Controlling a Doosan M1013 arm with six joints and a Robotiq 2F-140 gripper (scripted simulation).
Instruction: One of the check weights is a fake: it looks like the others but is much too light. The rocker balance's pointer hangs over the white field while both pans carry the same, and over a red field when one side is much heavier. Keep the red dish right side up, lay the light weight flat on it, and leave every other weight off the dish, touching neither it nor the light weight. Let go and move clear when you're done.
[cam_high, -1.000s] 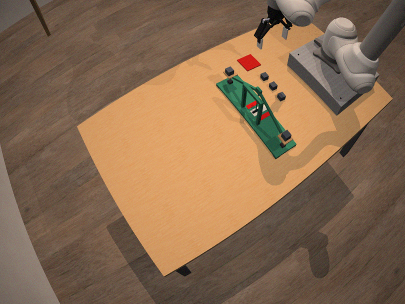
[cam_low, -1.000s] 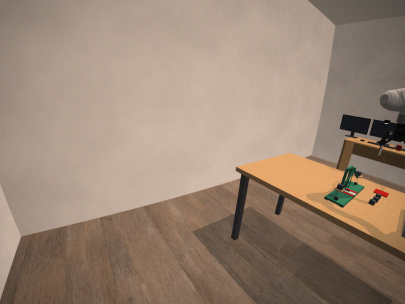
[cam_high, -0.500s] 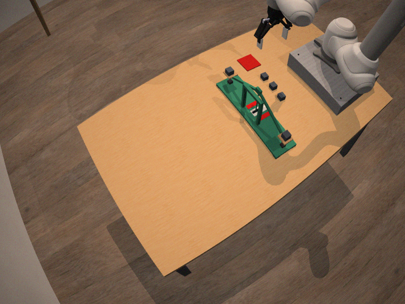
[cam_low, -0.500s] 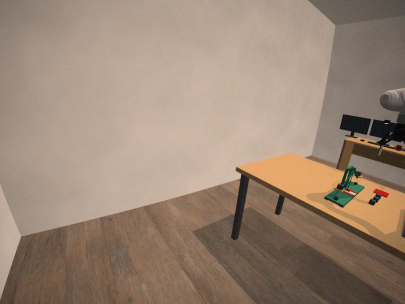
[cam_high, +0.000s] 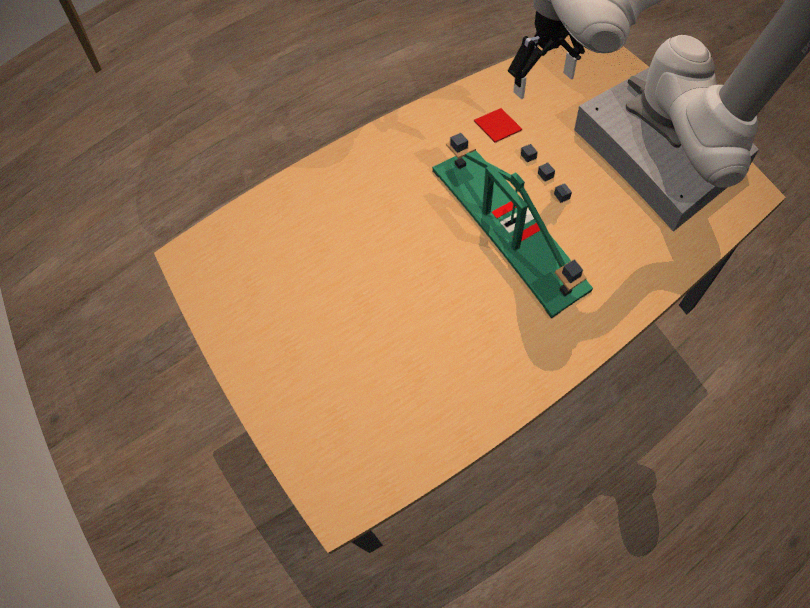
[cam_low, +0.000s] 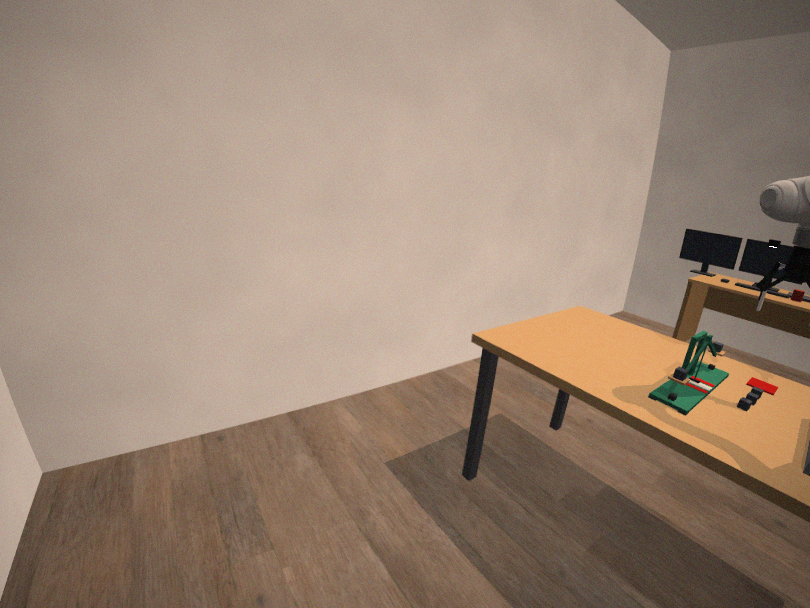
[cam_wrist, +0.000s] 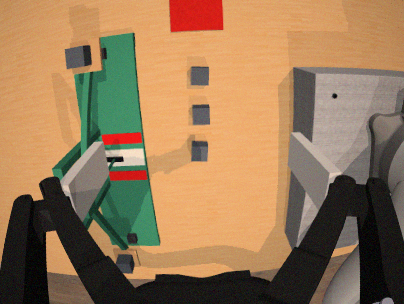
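The end effector (cam_high: 545, 78) (cam_low: 795, 265) (cam_wrist: 197, 153) is hovering above the surface (cam_high: 327, 327) (cam_low: 575, 340) (cam_wrist: 250, 200), fingers spread wide and gripping nothing. Below, in the wrist view, three loose weights are sitting apart in a row: the far weight (cam_high: 528, 153) (cam_low: 757, 390) (cam_wrist: 199, 76), the middle weight (cam_high: 546, 172) (cam_low: 752, 397) (cam_wrist: 201, 114) and the near weight (cam_high: 562, 193) (cam_low: 744, 404) (cam_wrist: 199, 151). To their left, the balance (cam_high: 536, 251) (cam_low: 680, 399) (cam_wrist: 117, 90) is carrying the far pan's weight (cam_high: 459, 142) (cam_low: 717, 346) (cam_wrist: 77, 57) and the near pan's weight (cam_high: 571, 270) (cam_low: 680, 373) (cam_wrist: 125, 263). Its pointer (cam_wrist: 116, 159) is showing over white, though a finger is crowding that view; if the beam is resting freely, those two are probably matching, leaving the fake among the loose three. Beyond the row, the red dish (cam_high: 497, 125) (cam_low: 762, 386) (cam_wrist: 196, 14) is lying flat, bearing no weight. One comparison is apparently standing ready to read; singling out the light weight and laying it on the dish are both remaining.
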